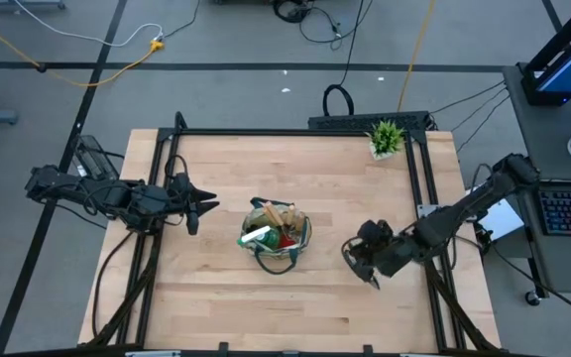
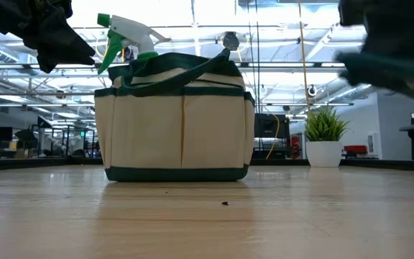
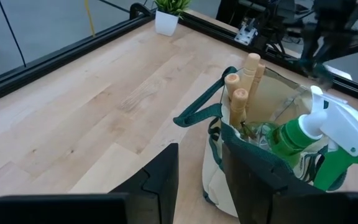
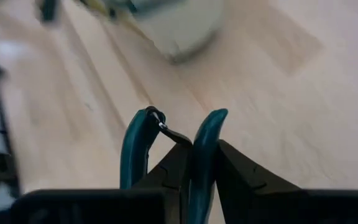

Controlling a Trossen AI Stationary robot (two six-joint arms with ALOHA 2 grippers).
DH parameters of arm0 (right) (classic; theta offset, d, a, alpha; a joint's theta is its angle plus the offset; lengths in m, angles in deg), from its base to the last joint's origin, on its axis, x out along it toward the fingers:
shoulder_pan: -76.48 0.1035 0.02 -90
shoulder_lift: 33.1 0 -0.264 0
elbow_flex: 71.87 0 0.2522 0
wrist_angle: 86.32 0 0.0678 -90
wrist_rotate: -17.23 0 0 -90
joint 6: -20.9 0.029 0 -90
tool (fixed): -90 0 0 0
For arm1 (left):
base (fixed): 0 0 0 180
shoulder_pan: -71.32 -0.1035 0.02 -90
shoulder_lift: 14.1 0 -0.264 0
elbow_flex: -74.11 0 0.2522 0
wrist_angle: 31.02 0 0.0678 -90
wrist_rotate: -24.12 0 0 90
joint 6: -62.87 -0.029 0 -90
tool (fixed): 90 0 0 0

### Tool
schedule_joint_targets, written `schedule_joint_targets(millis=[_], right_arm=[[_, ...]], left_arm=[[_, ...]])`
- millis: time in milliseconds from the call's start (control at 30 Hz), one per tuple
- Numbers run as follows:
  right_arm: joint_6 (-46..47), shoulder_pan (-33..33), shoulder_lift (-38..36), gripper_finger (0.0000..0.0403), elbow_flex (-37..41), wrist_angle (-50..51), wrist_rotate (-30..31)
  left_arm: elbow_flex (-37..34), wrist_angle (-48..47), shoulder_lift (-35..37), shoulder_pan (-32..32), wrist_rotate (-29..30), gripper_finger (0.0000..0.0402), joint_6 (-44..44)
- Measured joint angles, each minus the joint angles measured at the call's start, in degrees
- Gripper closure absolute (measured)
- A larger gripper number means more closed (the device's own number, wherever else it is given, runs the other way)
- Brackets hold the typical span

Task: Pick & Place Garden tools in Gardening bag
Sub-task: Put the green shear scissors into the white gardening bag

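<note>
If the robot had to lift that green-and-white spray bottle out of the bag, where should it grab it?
Probably the neck just below the white head of the spray bottle, coming from straight above: only its top sticks out of the gardening bag, and wooden handles crowd beside it.

No readable text, label, brand, number or sign in any view. Khaki fabric gardening bag with dark green trim (image 2: 175, 129): panels plain. Green-and-white spray bottle (image 3: 328, 134): no legible marking. White pot of small green plant (image 2: 323, 153): unmarked. Background room signage too small to read.
</note>
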Motion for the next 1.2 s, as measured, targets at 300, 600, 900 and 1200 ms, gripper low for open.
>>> schedule_joint_targets(millis=[300,600,900,1200], right_arm=[[-13.9,-0.9,-7.3,0.0357,-0.1,-20.1,1.0],[-29.1,-0.9,-9.2,0.0357,-0.1,-44.4,-12.6],[-37.4,-0.9,-9.1,0.0357,-0.1,-62.6,-25.1],[-46.8,-0.8,-9.1,0.0357,-0.1,-76.8,-33.3]], left_arm=[[0.0,0.0,0.0,0.0,0.0,0.0272,0.0],[0.0,0.0,0.0,0.0,0.0,0.0272,0.3],[0.0,0.0,0.0,0.0,-0.1,0.0272,0.5],[0.0,0.0,0.0,0.0,-0.1,0.0272,0.4]])
